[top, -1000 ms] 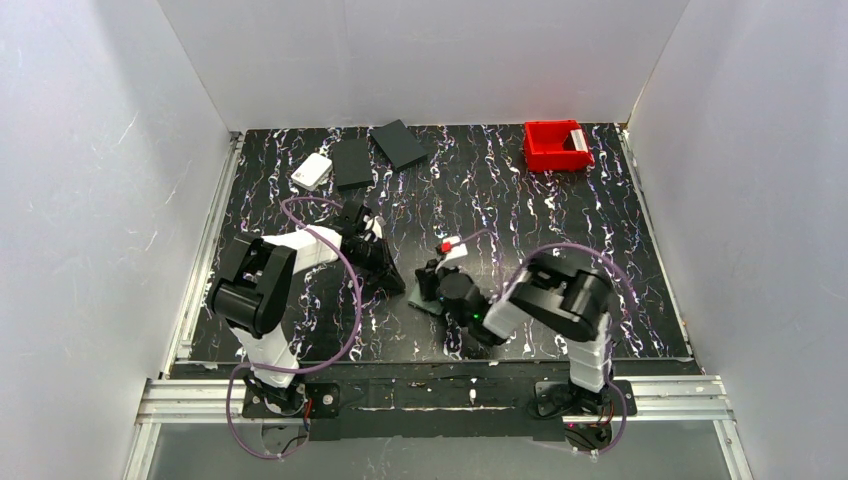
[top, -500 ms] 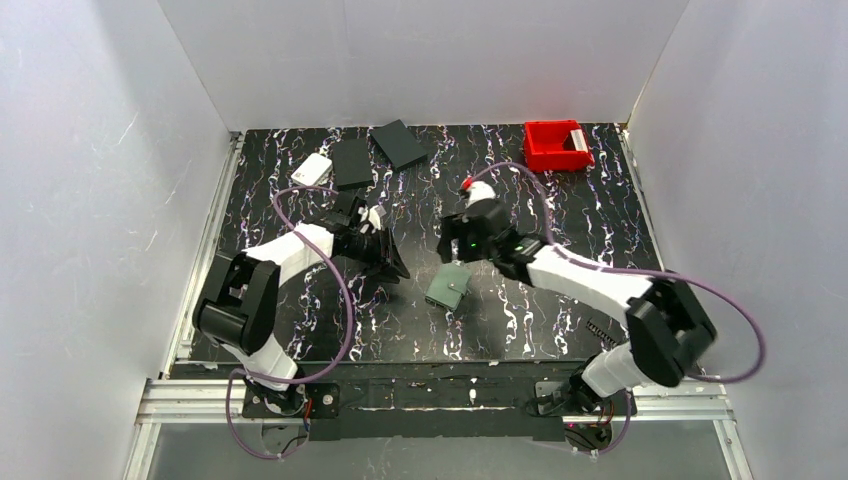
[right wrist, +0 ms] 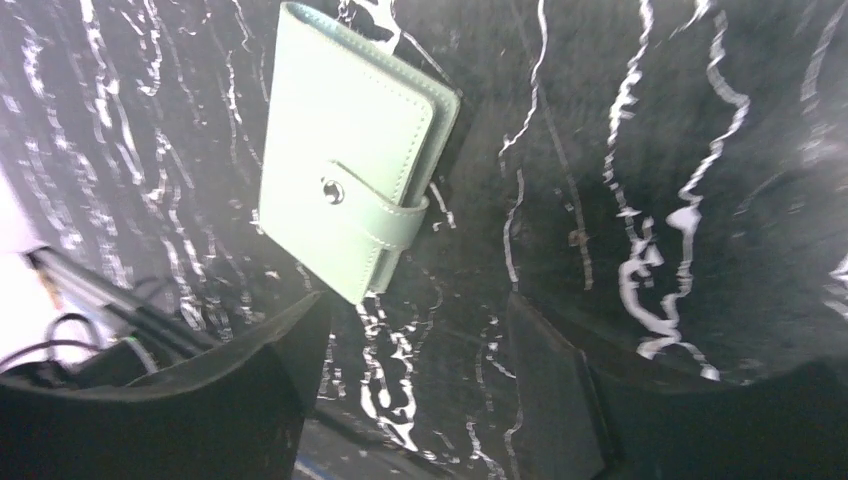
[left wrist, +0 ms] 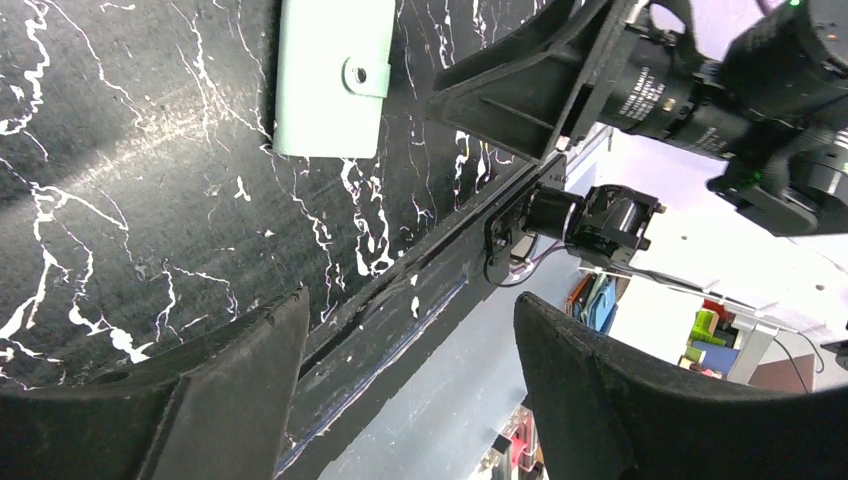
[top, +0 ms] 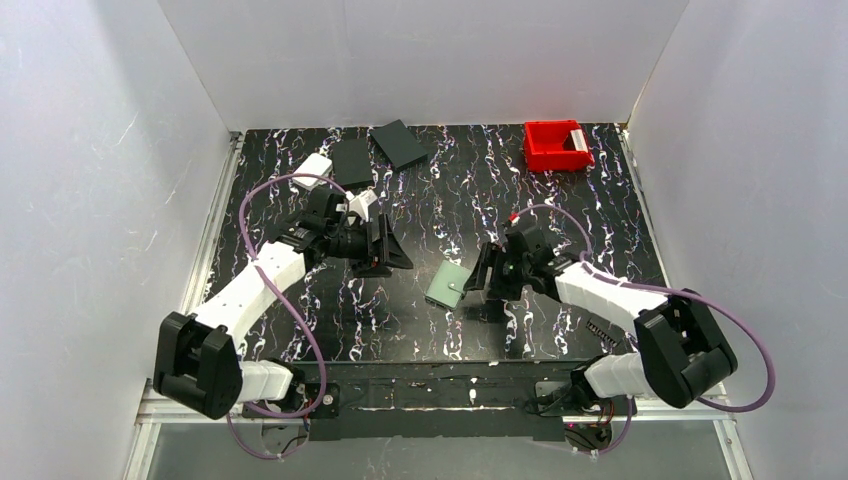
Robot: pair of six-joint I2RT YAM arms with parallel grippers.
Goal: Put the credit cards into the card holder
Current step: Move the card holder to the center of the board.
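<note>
Card holder [right wrist: 350, 165] flat on tabletop [top: 600, 220], midway between left and right edges, nearer near edge; closed, snap tab [right wrist: 385, 215] fastened. Right end effector [right wrist: 415, 305] just beside it, fingers spread, empty. Left end effector [left wrist: 410, 320] farther off toward left edge, also spread, empty. Credit cards not identifiable in any view.

Likely step: open holder. Advice: pin body with one end effector, lift tab edge with other, pull slowly to avoid dragging holder.
</note>
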